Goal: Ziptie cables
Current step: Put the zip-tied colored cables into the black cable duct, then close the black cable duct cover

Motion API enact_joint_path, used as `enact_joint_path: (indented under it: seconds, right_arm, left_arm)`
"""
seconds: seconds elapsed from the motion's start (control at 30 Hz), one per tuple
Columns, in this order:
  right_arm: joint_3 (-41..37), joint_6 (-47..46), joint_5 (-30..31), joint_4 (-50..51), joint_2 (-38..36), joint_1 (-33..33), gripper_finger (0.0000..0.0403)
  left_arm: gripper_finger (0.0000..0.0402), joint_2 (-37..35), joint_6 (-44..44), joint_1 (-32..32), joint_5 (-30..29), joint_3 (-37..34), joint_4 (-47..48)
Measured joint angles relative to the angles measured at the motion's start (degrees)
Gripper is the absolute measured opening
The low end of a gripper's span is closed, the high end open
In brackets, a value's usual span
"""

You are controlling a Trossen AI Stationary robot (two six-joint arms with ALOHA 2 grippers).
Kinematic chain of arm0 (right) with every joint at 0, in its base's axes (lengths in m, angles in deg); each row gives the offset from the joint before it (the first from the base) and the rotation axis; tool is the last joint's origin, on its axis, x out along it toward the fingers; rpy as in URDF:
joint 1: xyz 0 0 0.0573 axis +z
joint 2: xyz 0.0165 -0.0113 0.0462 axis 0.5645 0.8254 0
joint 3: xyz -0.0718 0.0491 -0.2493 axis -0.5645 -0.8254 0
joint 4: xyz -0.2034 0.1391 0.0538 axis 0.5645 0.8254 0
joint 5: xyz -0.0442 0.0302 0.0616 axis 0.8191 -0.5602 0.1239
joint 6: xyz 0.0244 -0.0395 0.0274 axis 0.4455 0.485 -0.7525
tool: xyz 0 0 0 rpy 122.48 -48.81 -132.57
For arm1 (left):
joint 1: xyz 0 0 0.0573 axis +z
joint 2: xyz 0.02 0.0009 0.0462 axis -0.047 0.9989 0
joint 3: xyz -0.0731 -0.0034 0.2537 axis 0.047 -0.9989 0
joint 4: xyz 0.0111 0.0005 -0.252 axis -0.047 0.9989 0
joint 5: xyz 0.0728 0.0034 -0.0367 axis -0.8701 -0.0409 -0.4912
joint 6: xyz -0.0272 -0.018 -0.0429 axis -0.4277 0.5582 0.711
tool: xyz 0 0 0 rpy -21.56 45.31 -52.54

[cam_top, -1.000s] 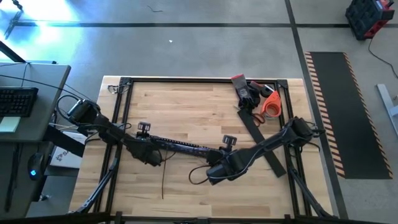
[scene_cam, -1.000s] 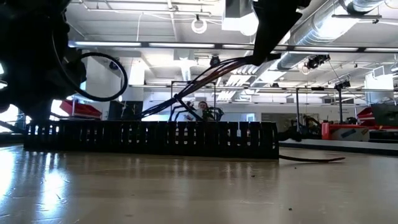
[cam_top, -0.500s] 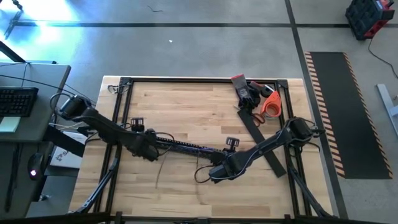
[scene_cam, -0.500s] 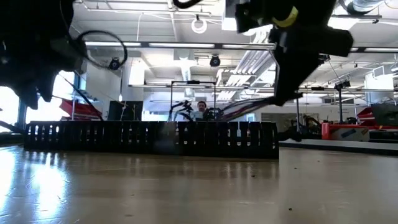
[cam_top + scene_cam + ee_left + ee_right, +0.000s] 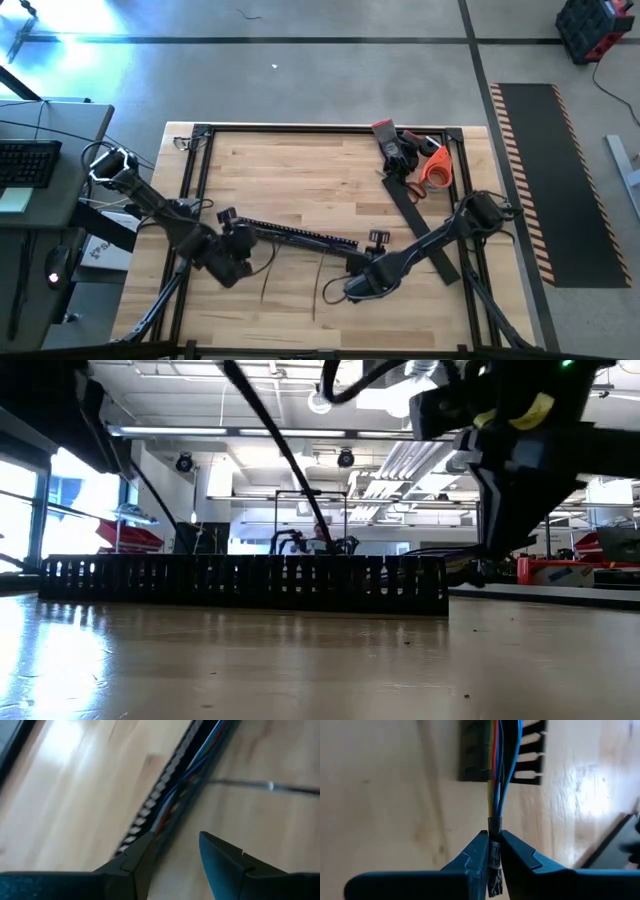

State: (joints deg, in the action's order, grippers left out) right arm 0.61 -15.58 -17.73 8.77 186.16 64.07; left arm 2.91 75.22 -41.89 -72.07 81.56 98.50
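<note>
The cables (image 5: 300, 236) are a bundle of thin coloured wires (image 5: 501, 765) lying along a black perforated bar (image 5: 295, 234) in the middle of the table; in the low view the bar (image 5: 245, 582) stands as a long slotted wall. My right gripper (image 5: 494, 842) is at the bar's right end (image 5: 365, 278), shut on the end of the bundle. My left gripper (image 5: 176, 845) hovers open above the bar's left part (image 5: 235, 258), and the wires (image 5: 200, 760) run away below it. Nothing is between its fingers. My right gripper pinches the bundle's very end, at the black sleeve (image 5: 493, 826) that gathers the wires, between its two fingers. The fingers slant down from above and lie in line with the bundle. From the hold the wires run straight into the bar's right end (image 5: 470, 770).
A thin grey strip (image 5: 260, 785) lies on the wood beside the bar. Orange-handled scissors, tape and black parts (image 5: 420, 165) sit at the far right, with a flat black strip (image 5: 430, 240) slanting below them. A black frame (image 5: 200, 160) borders the table.
My right gripper has sunk toward the table at the bar's right end, and the wires that arched up from the bar to it now run low, level with the bar. My left gripper has risen off the bar and swung toward the table's near edge, turning as it went.
</note>
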Motion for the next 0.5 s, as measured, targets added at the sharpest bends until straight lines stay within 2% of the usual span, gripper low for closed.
enact_joint_path:
  seconds: [0.13,0.23,0.37,0.5]
  right_arm:
    - [-1.92,0.16,1.91,-2.45,-0.07,1.81,0.0034]
    - [-5.04,-0.24,1.21,-5.71,-0.07,2.23,0.0047]
    - [-7.87,0.01,-1.4,-9.82,-0.04,2.71,0.009]
    - [-6.39,1.48,-7.92,-6.39,-0.35,3.79,0.0144]
  left_arm:
    - [0.0136,0.33,1.97,-3.93,-3.16,0.0,-6.89]
    - [0.0135,1.21,0.82,-6.68,-4.39,0.0,-11.58]
    - [0.0135,3.1,0.48,-9.37,-4.5,0.0,-16.36]
    - [0.0135,5.16,1.71,-11.18,-4.06,0.0,-18.07]
